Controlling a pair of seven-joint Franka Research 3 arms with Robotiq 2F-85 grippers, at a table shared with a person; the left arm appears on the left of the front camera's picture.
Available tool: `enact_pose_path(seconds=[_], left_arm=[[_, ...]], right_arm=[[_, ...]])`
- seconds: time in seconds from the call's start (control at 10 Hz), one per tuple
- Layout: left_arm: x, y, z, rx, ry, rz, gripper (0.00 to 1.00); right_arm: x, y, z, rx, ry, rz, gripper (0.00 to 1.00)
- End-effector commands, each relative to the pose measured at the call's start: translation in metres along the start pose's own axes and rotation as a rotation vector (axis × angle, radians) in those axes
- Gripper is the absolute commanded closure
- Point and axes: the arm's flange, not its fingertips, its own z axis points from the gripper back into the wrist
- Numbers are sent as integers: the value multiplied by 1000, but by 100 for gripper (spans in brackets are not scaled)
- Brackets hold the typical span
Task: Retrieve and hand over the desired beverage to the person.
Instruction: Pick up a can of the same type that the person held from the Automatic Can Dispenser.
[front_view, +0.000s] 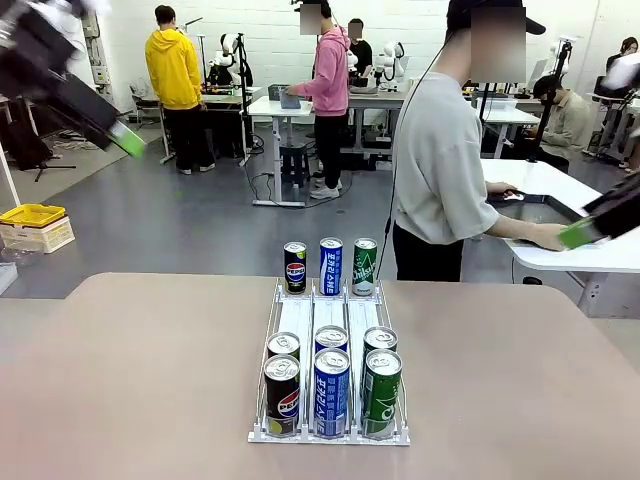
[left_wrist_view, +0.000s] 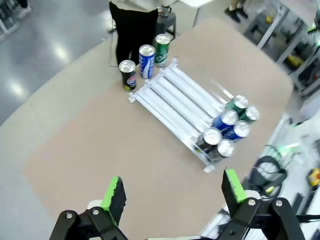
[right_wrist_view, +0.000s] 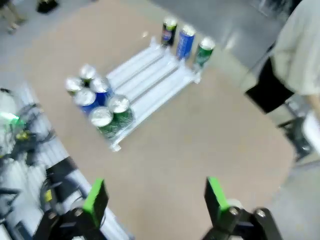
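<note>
Left gripper (left_wrist_view: 172, 189) is up high over the table (front_view: 520, 380), jaws spread wide, nothing in them. Right gripper (right_wrist_view: 156, 196) likewise: wide open and empty, raised off to the right. Down on the white rack (front_view: 330, 315), six cans (front_view: 331, 380) crowd the near end, while a black can (front_view: 295, 267), blue can (front_view: 331, 266) and green can (front_view: 365, 266) stand upright at its far end. The person (front_view: 440, 170) stands just behind them, turned toward a side table.

Six cans (front_view: 331, 385) sit in the rack (front_view: 330, 318) — three cans (front_view: 331, 266) stand behind.
</note>
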Motion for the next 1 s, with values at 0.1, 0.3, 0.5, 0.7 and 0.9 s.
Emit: enact_pose_path(seconds=[0.1, 0.3, 0.5, 0.7, 0.9], left_arm=[[-30, 19, 42, 49, -86, 102, 0], [-57, 33, 46, 57, -89, 127, 0], [-76, 50, 64, 40, -120, 190, 0], [-84, 51, 73, 50, -147, 205, 0], [-90, 49, 77, 67, -98, 206, 0]], right_arm=[[-36, -14, 59, 1, -122, -102, 0], [-60, -32, 66, 31, -170, -162, 0], [-72, -43, 71, 39, -209, -192, 0], [-77, -54, 73, -21, -236, -269, 0], [-77, -65, 69, -35, -248, -324, 0]])
